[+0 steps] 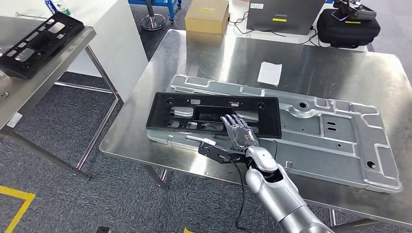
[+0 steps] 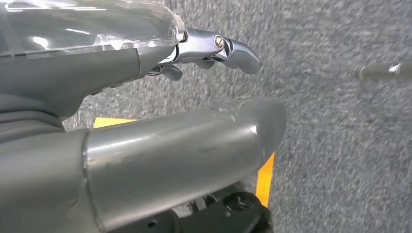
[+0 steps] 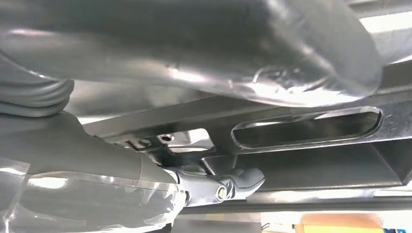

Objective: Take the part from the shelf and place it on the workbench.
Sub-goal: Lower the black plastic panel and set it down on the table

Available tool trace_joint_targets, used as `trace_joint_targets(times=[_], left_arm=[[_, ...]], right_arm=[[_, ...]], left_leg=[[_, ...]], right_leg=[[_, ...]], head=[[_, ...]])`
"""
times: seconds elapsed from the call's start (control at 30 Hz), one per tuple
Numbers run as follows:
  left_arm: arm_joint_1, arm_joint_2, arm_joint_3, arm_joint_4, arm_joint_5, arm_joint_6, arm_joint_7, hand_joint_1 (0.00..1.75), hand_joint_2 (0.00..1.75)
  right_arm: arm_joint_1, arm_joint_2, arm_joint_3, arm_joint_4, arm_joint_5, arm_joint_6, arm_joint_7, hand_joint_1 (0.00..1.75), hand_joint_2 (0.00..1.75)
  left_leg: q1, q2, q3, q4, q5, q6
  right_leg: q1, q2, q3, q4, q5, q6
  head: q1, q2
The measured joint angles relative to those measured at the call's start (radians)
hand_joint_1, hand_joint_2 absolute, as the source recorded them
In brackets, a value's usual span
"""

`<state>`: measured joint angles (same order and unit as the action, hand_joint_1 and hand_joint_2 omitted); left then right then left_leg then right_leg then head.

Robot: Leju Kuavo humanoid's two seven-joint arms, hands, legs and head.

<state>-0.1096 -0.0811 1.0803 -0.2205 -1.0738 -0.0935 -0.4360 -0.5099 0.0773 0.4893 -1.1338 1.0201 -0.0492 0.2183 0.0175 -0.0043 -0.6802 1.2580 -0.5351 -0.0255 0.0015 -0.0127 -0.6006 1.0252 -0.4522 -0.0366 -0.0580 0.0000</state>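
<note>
bench (image 1: 233, 58): steel top, carrying a wide grey stamped metal panel (image 1: 335, 141), with a paper slip (image 1: 269, 73) beyond it.
part (image 1: 214, 115): long black plastic frame, rectangular, with a large central opening, smaller slots and screw holes; it lies flat on the near left end of the panel, on the bench.
second frame (image 1: 36, 43): black, alike in shape, on the side table (image 1: 29, 92) at far left.
right hand (image 1: 239, 131): palm down over the part's near edge; fingers (image 1: 233, 121) stretched out flat on its rim beside the opening, spread, not wrapped round anything; right wrist view shows a fingertip against a slot.
left hand (image 2: 145, 126): hangs over grey carpet, fingers (image 2: 238, 51) slightly apart, holding nothing.
</note>
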Motion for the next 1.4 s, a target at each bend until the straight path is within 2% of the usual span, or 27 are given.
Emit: trace_joint_targets(times=[0.1,0.17,0.27,0.33,0.4,0.43,0.47,0.5,0.57,0.63,0.73,0.77,0.8,0.83,0.9,0.93,0.97,1.0,1.03,1.07,1.13,1.17,1.23,1.27,1.3,1.33,1.4], left_arm=[[-0.001,0.006,0.000,0.000,0.000,0.000,0.000,0.00,0.00],[0.001,0.013,0.000,0.000,0.000,0.001,-0.001,0.00,0.00],[0.004,0.013,0.001,0.000,0.000,0.001,-0.001,0.00,0.00],[0.000,0.009,0.001,0.000,0.000,0.001,-0.001,0.00,0.00],[-0.003,0.008,0.001,0.000,0.000,0.001,0.000,0.00,0.00],[-0.003,0.007,0.001,0.000,0.000,0.001,0.001,0.00,0.00],[-0.003,0.007,0.001,0.000,0.000,0.001,0.001,0.00,0.00],[-0.004,0.005,0.001,0.000,0.000,0.001,0.002,0.00,0.00],[-0.005,0.005,0.002,-0.001,0.000,0.002,0.002,0.00,0.00],[-0.005,0.005,0.003,0.000,0.000,0.002,0.002,0.00,0.00],[-0.003,0.003,0.008,0.000,0.000,0.002,0.001,0.00,0.00],[-0.002,0.004,0.010,0.000,0.000,0.002,0.001,0.00,0.00],[-0.002,0.004,0.013,0.000,-0.001,0.002,0.001,0.00,0.00],[-0.003,0.004,0.014,0.000,-0.002,0.002,0.002,0.00,0.00],[-0.007,0.004,0.015,0.000,-0.006,0.002,0.002,0.00,0.00],[-0.009,0.004,0.016,0.000,-0.007,0.002,0.003,0.00,0.00],[-0.011,0.004,0.016,0.000,-0.010,0.002,0.004,0.00,0.00],[-0.012,0.003,0.016,0.000,-0.012,0.002,0.005,0.00,0.00],[-0.013,0.003,0.016,0.000,-0.014,0.002,0.006,0.00,0.00],[-0.015,0.004,0.016,0.000,-0.015,0.003,0.008,0.00,0.00],[-0.023,0.005,0.016,-0.001,-0.016,0.004,0.010,0.00,0.00],[-0.025,0.005,0.016,-0.001,-0.016,0.005,0.010,0.00,0.00],[-0.027,0.005,0.016,-0.001,-0.017,0.006,0.012,0.00,0.00],[-0.027,0.004,0.016,-0.001,-0.017,0.006,0.012,0.00,0.00],[-0.027,0.004,0.016,-0.001,-0.018,0.007,0.012,0.00,0.00],[-0.026,0.003,0.016,-0.001,-0.020,0.008,0.013,0.00,0.00],[-0.026,0.001,0.016,-0.001,-0.026,0.012,0.016,0.00,0.00]], right_arm=[[-0.004,0.001,0.001,0.001,0.000,0.000,0.001,0.00,0.00],[-0.004,0.001,0.001,0.003,0.000,0.000,0.003,0.00,0.00],[-0.003,0.000,0.001,0.007,0.000,0.000,0.004,0.00,0.00],[-0.006,-0.001,0.001,0.009,-0.001,0.000,0.005,0.00,0.00],[-0.007,-0.002,0.001,0.013,0.000,-0.001,0.004,0.00,0.00],[-0.007,-0.002,0.001,0.014,0.002,-0.004,0.003,0.00,0.00],[-0.008,-0.002,0.001,0.016,0.004,-0.009,0.001,0.00,0.00],[-0.008,-0.002,0.002,0.018,0.008,-0.017,-0.001,0.00,0.00],[-0.011,-0.001,0.004,0.019,0.018,-0.038,-0.005,0.00,0.00],[-0.012,0.005,0.007,0.012,0.035,-0.062,-0.011,0.00,0.00],[-0.006,0.015,0.020,-0.025,0.078,-0.103,-0.018,0.00,0.00],[-0.004,0.020,0.029,-0.046,0.097,-0.117,-0.019,0.00,0.00],[-0.003,0.026,0.039,-0.067,0.114,-0.128,-0.019,0.00,0.00],[-0.002,0.032,0.050,-0.088,0.127,-0.136,-0.019,0.00,0.00],[0.001,0.039,0.066,-0.123,0.143,-0.140,-0.016,0.00,0.00],[0.004,0.040,0.071,-0.136,0.149,-0.143,-0.014,0.00,0.00],[0.006,0.040,0.076,-0.147,0.155,-0.146,-0.013,0.00,0.00],[0.009,0.039,0.079,-0.156,0.161,-0.150,-0.012,0.00,0.00],[0.010,0.039,0.081,-0.165,0.166,-0.156,-0.013,0.00,0.00],[0.011,0.040,0.083,-0.175,0.172,-0.163,-0.013,0.00,0.00],[0.012,0.041,0.084,-0.194,0.182,-0.180,-0.014,0.00,0.00],[0.012,0.041,0.085,-0.201,0.187,-0.187,-0.015,0.00,0.00],[0.013,0.041,0.086,-0.210,0.191,-0.195,-0.016,0.00,0.00],[0.015,0.040,0.087,-0.212,0.193,-0.198,-0.016,0.00,0.00],[0.017,0.038,0.087,-0.214,0.194,-0.202,-0.016,0.00,0.00],[0.019,0.037,0.088,-0.216,0.198,-0.208,-0.016,0.00,0.00],[0.021,0.035,0.088,-0.223,0.208,-0.229,-0.017,0.00,0.00]], left_leg=[[-0.022,-0.005,0.134,-0.205,0.051,0.054],[-0.032,-0.003,0.160,-0.257,0.054,0.070],[-0.034,0.001,0.164,-0.299,0.095,0.069],[-0.022,0.005,0.163,-0.329,0.121,0.064],[-0.015,0.008,0.143,-0.323,0.131,0.059],[-0.010,0.010,0.130,-0.312,0.132,0.056],[-0.004,0.012,0.116,-0.298,0.132,0.052],[0.005,0.013,0.102,-0.282,0.131,0.046],[0.019,0.013,0.071,-0.247,0.126,0.026],[0.023,0.010,0.048,-0.218,0.125,0.004],[0.024,0.008,0.031,-0.207,0.138,-0.018],[0.026,0.008,0.023,-0.199,0.127,-0.022],[0.027,0.008,0.014,-0.178,0.098,-0.024],[0.027,0.008,0.001,-0.139,0.051,-0.024],[0.022,0.008,-0.022,-0.020,-0.051,-0.020],[0.019,0.008,-0.025,0.035,-0.078,-0.016],[0.015,0.008,-0.015,0.065,-0.080,-0.011],[0.011,0.008,0.008,0.066,-0.062,-0.003],[0.005,0.007,0.048,0.034,-0.035,0.008],[-0.002,0.005,0.101,-0.025,-0.021,0.022],[-0.017,0.003,0.203,-0.169,-0.035,0.043],[-0.022,0.003,0.228,-0.217,-0.046,0.048],[-0.026,0.004,0.227,-0.250,-0.028,0.050],[-0.026,0.006,0.219,-0.262,-0.009,0.053],[-0.024,0.008,0.209,-0.272,0.012,0.056],[-0.020,0.010,0.196,-0.280,0.032,0.059],[-0.019,0.014,0.165,-0.284,0.064,0.062]], right_leg=[[0.009,-0.002,-0.006,-0.001,0.011,0.001],[0.000,-0.004,-0.011,-0.005,0.024,0.011],[-0.006,0.003,-0.018,-0.012,0.028,0.027],[-0.004,0.013,-0.038,0.040,-0.030,0.041],[-0.013,0.016,-0.074,0.155,-0.104,0.056],[-0.020,0.015,-0.083,0.200,-0.122,0.063],[-0.027,0.014,-0.078,0.215,-0.119,0.071],[-0.035,0.012,-0.057,0.194,-0.100,0.080],[-0.046,0.010,0.007,0.095,-0.065,0.100],[-0.044,0.014,0.031,0.044,-0.057,0.094],[-0.040,0.021,0.004,0.056,-0.047,0.056],[-0.039,0.022,-0.007,0.058,-0.038,0.044],[-0.038,0.022,-0.020,0.058,-0.027,0.032],[-0.037,0.022,-0.034,0.056,-0.014,0.023],[-0.029,0.021,-0.063,0.055,0.012,0.014],[-0.024,0.021,-0.080,0.055,0.026,0.012],[-0.019,0.020,-0.097,0.055,0.039,0.010],[-0.014,0.020,-0.114,0.055,0.053,0.009],[-0.009,0.020,-0.131,0.054,0.068,0.009],[-0.007,0.021,-0.145,0.054,0.082,0.009],[-0.005,0.021,-0.159,0.046,0.111,0.015],[-0.008,0.020,-0.158,0.037,0.126,0.021],[-0.012,0.018,-0.153,0.008,0.159,0.035],[-0.014,0.018,-0.155,-0.002,0.161,0.041],[-0.014,0.018,-0.159,0.001,0.138,0.047],[-0.013,0.019,-0.167,0.023,0.090,0.052],[-0.015,0.018,-0.186,0.129,-0.029,0.060]], head=[[0.000,0.000],[0.005,0.000],[-0.002,0.000],[-0.003,0.000],[-0.002,0.000],[-0.002,0.000],[-0.002,0.000],[-0.002,0.000],[0.001,0.000],[0.006,0.000],[0.009,0.000],[0.008,0.000],[0.008,0.000],[0.006,0.000],[0.004,0.000],[0.003,0.000],[0.002,0.000],[0.002,0.000],[0.002,0.000],[0.002,0.000],[0.003,0.000],[0.001,0.000],[-0.005,0.000],[-0.008,0.000],[-0.008,0.000],[-0.007,0.000],[-0.006,0.000]])
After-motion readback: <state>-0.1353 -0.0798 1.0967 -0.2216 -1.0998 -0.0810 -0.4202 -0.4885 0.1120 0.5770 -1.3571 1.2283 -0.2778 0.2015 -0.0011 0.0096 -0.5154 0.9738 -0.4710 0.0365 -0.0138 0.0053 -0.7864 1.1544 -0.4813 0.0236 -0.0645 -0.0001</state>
